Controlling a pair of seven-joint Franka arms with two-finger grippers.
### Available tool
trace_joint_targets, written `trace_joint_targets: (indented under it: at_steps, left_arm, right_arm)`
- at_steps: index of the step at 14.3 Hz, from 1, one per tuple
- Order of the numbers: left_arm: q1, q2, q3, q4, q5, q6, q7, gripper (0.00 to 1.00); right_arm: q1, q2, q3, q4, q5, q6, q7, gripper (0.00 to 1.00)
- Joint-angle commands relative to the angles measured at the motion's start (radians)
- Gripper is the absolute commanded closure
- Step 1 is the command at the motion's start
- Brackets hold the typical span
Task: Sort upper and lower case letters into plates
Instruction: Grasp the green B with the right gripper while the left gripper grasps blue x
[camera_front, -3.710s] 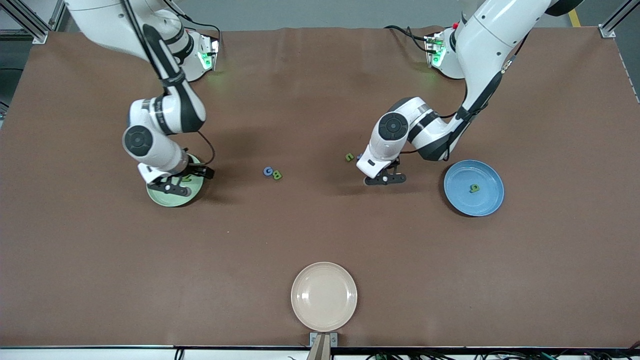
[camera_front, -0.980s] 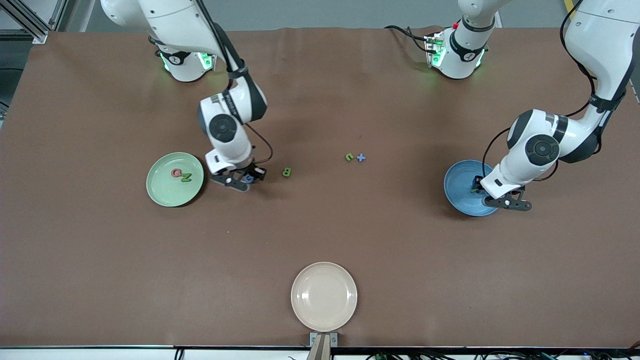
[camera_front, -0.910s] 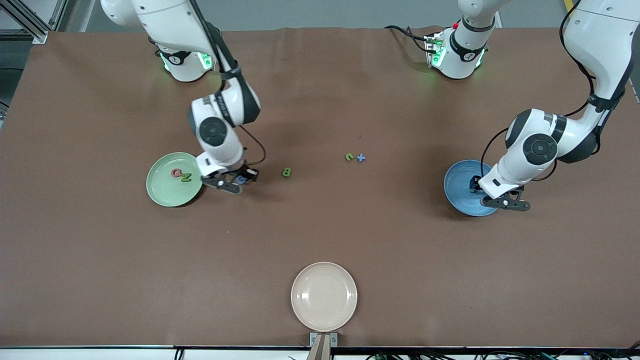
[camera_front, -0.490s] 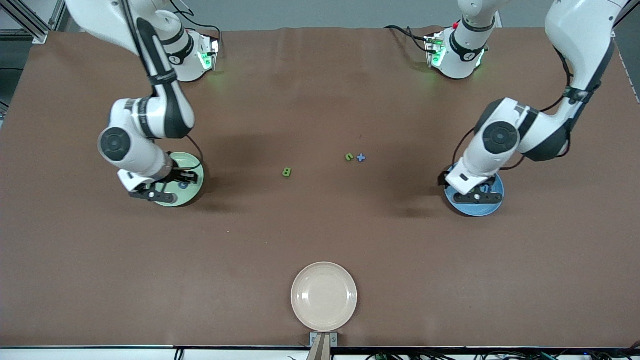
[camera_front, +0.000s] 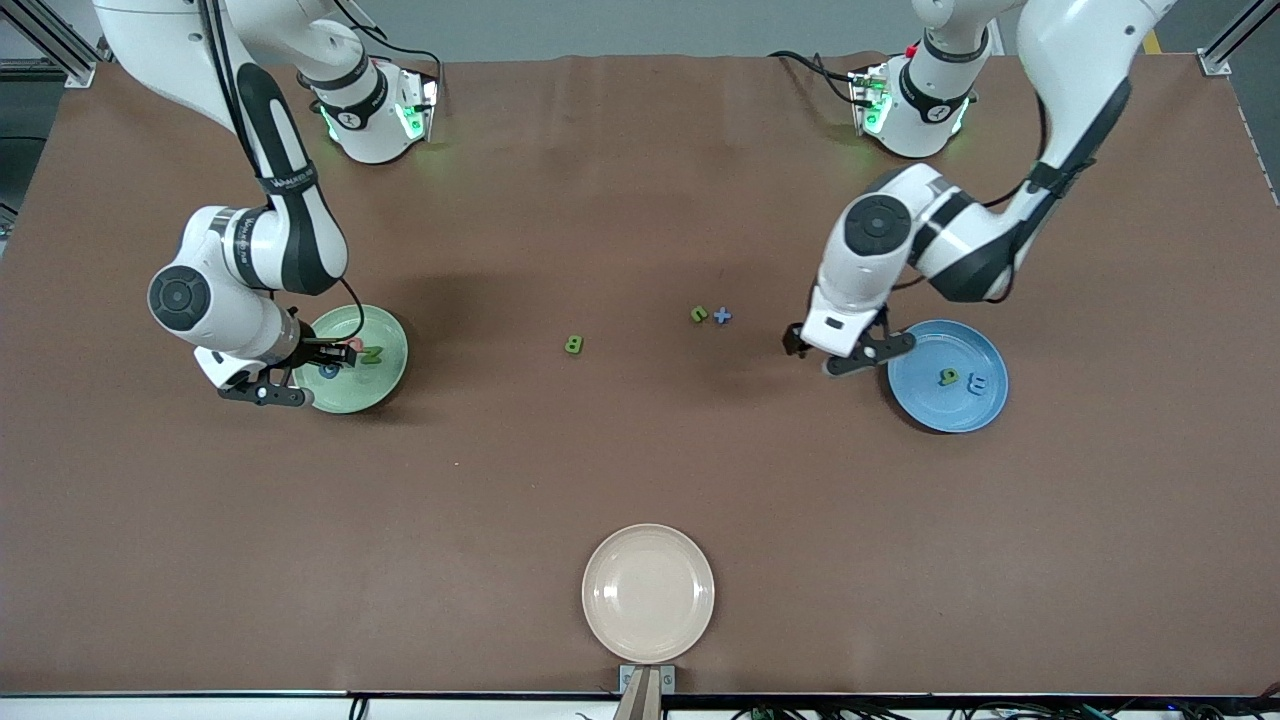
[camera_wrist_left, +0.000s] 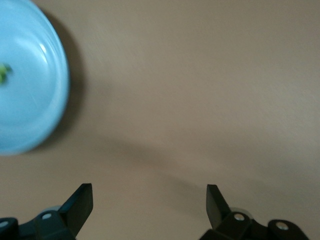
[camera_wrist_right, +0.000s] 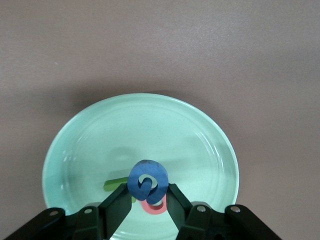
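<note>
Blue letter (camera_wrist_right: 148, 182) (gripped) over green plate (camera_wrist_right: 90, 135)

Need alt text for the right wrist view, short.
The right claw, shut on a blue letter, hangs over the pale green plate, where a green letter and a pink-red letter lie. Brown table surrounds the plate.

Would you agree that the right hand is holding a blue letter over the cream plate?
Not quite. The right hand is holding the blue letter over the pale green plate, as the right wrist view shows; the cream plate sits nearer the front camera, bare.
</note>
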Motion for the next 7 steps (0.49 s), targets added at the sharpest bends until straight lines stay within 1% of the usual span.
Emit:
trace_joint_targets:
  at_steps: [1,3,4,5,7]
  left_arm:
    - [-0.036,0.025,0.0,0.004,-0.026,0.05,-0.104,0.0]
    - [-0.085,0.06,0.003,0.002,-0.031,0.12,-0.225,0.0]
    - [-0.095,0.072,0.003,-0.001,-0.031,0.144,-0.256,0.0]
    - [-0.099,0.086,0.003,-0.007,-0.031,0.153,-0.269,0.0]
    - [-0.11,0.121,0.005,-0.01,-0.031,0.171,-0.275,0.0]
  right_arm:
    - [-0.017,0.006,0.015,-0.004,0.003,0.017,-0.017,0.0]
    - [-0.016,0.003,0.015,-0.004,0.003,0.014,-0.017,0.0]
    - [-0.011,0.0,0.015,-0.004,0.008,0.007,-0.009,0.0]
    - [0.001,-0.006,0.017,-0.004,0.012,-0.004,0.003,0.0]
    - [0.044,-0.017,0.02,-0.004,0.02,-0.012,0.096,0.0]
